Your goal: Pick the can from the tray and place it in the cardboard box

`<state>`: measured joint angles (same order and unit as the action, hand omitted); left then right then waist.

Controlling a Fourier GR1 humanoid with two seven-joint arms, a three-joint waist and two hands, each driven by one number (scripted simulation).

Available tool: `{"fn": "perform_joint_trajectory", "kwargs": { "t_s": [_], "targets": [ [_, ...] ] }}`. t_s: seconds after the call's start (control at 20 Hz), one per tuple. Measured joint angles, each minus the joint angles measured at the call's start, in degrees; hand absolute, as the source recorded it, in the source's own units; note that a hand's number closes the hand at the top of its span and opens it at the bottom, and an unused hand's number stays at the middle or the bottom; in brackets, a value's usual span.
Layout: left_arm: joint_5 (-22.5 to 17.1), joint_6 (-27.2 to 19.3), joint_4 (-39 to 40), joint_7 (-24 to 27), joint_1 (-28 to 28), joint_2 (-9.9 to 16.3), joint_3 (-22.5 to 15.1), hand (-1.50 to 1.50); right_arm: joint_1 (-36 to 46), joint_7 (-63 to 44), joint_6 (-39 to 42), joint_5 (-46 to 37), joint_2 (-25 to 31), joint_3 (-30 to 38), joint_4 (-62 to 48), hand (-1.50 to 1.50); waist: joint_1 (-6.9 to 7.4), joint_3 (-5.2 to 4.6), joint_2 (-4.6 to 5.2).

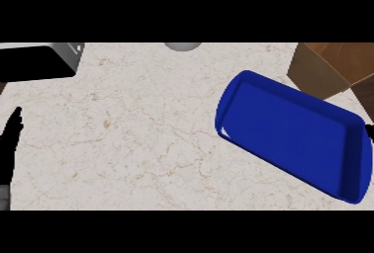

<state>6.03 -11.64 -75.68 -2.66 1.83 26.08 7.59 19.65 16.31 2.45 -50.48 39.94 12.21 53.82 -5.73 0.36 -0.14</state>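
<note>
The blue tray (292, 136) lies on the desk (131, 128); no can shows in it. The cardboard box (329, 66) is cut off top right. The left hand (12, 136) shows straight fingers at the left edge; a dark sliver at the right edge is unclear.

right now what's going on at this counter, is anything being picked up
Nothing is being handled in this view. The blue tray lies tilted on the marble counter with no can visible in it. The open cardboard box sits just past its far right corner. The left hand shows at the left edge, fingers up, resting. Only a dark sliver shows at the right edge, too little to identify.
</note>
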Motion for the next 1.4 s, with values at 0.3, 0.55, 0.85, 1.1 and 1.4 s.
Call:
{"fn": "perform_joint_trajectory", "kwargs": {
  "t_s": [0.3, 0.55, 0.85, 1.1, 1.4],
  "targets": [
    [0.41, 0.94, -0.55, 0.69, 0.90, -0.72, -1.37, 0.00, -2.17, 13.80, -7.53, 8.15, 10.00, 13.98, -8.53, 1.50, 3.31, -0.04, 0.30],
    [1.19, 2.25, 0.52, 0.76, 3.00, -0.92, -2.20, 0.00, 1.89, 24.23, -7.79, 11.68, 14.92, 18.18, -17.87, 1.50, 5.55, -0.15, 0.46],
    [2.06, 2.77, -0.58, -0.52, 3.85, -1.68, -2.90, 0.00, 10.98, 25.02, -1.92, 13.37, 16.14, 17.58, -23.71, 1.50, 6.80, -0.26, 0.45],
    [3.38, 2.13, -0.70, -1.13, 4.71, -2.97, -3.61, 0.00, 19.70, 20.50, 0.50, 13.62, 14.64, 16.46, -27.67, 1.50, 7.33, -0.27, 0.56],
    [3.87, 2.63, 1.56, -0.60, 6.86, -3.16, -3.30, 0.00, 29.07, 13.92, 0.79, 12.65, 11.49, 15.09, -33.32, 1.50, 8.12, -0.27, 0.94]
  ]
}}
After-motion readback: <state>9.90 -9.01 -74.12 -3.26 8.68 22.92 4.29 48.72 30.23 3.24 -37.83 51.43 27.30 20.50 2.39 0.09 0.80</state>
